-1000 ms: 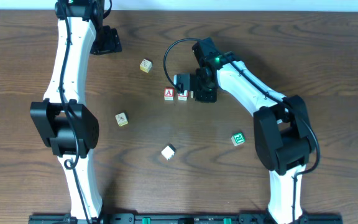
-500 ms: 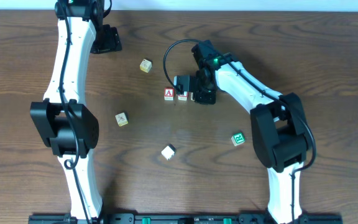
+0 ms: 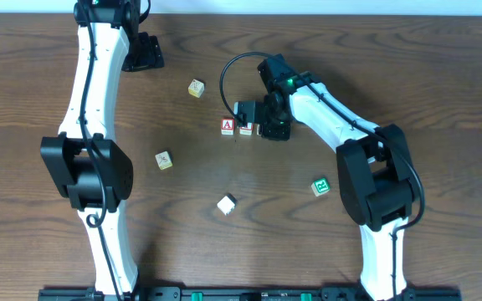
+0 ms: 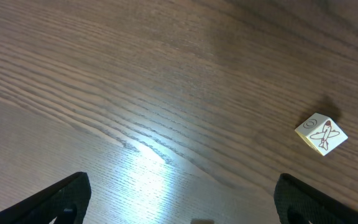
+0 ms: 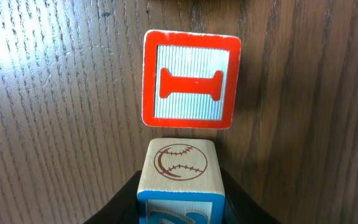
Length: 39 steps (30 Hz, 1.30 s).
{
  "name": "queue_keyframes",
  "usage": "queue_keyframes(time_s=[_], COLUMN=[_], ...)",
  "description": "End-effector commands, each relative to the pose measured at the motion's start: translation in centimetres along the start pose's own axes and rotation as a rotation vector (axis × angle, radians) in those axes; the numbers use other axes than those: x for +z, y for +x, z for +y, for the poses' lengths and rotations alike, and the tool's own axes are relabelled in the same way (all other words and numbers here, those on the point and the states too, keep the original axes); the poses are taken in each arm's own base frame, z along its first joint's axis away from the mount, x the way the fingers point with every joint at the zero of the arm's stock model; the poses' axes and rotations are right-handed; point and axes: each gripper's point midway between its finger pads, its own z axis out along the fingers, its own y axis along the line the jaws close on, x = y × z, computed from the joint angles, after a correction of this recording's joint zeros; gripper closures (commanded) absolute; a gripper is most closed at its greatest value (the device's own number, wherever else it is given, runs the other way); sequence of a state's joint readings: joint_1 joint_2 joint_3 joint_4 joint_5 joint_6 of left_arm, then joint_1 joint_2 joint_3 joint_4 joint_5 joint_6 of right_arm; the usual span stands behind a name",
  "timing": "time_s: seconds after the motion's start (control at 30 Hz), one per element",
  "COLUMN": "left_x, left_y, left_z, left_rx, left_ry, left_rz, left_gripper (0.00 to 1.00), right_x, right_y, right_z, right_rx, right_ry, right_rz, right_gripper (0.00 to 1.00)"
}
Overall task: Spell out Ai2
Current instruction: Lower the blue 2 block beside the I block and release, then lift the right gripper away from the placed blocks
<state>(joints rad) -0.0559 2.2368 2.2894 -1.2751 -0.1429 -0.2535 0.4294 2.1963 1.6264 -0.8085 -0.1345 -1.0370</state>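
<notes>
The red "A" cube (image 3: pixel 228 125) and the red "I" cube (image 3: pixel 245 128) stand side by side at the table's middle. The "I" cube fills the top of the right wrist view (image 5: pixel 191 79). My right gripper (image 3: pixel 262 128) is opening around the blue "2" cube (image 5: pixel 180 180), which sits just right of the "I" cube with a baseball drawing on its facing side. My left gripper (image 4: pixel 179 214) is open and empty at the far left back, over bare wood.
A cube with a plane drawing (image 4: pixel 321 134) lies near the left gripper, also in the overhead view (image 3: pixel 196 88). A yellow-marked cube (image 3: pixel 164 160), a plain white cube (image 3: pixel 227 204) and a green-marked cube (image 3: pixel 320 186) lie scattered in front.
The right arm shifted slightly, keeping the "2" cube by the "I" cube. The left arm has not moved.
</notes>
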Motion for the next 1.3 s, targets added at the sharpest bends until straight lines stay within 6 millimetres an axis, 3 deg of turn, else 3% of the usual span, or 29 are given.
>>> queue_keyframes(time_s=[0.0,0.2,0.4,0.47,0.6,0.9,1.0,1.17,1.27], left_x=[-0.8,-0.8,-0.8,-0.8,-0.8,-0.8,-0.9,-1.1,-1.1], left_y=[-0.6,-0.6,-0.7,-0.7,-1.1,-1.0,-0.5,0.6,1.6], left_z=[0.4,0.4,0.4,0.3,0.2,-0.3,-1.4,-2.4,-2.3], left_rx=[0.009,0.009,0.008,0.008,0.005,0.006,0.004,-0.116,-0.164], left_ry=[-0.011,-0.012,-0.011,-0.011,-0.005,0.017,0.072,0.097,0.085], left_rz=[-0.031,-0.031,-0.033,-0.035,-0.049,-0.045,-0.023,0.021,0.062], left_gripper=[0.05,0.05,0.04,0.05,0.05,0.04,0.03,0.0,0.0], right_x=[0.1,0.1,0.0,-0.7,-3.5,-11.2,-14.6,-19.7,-20.4], right_y=[0.1,0.1,-0.2,-0.7,-1.8,-3.9,-5.0,-6.5,-6.4], right_z=[-0.2,-0.2,-0.6,-1.2,-1.4,1.3,1.8,2.9,3.5], right_rx=[0.02,0.02,0.04,0.078,0.095,0.093,0.122,0.432,0.578], right_ry=[-0.007,-0.007,0.011,0.027,0.016,-0.084,-0.072,-0.114,-0.161], right_rz=[-0.007,-0.007,-0.018,-0.029,-0.051,-0.112,-0.17,-0.309,-0.318], right_gripper=[0.67,0.61,0.62,0.57,0.36,0.13,0.12,0.23,0.3])
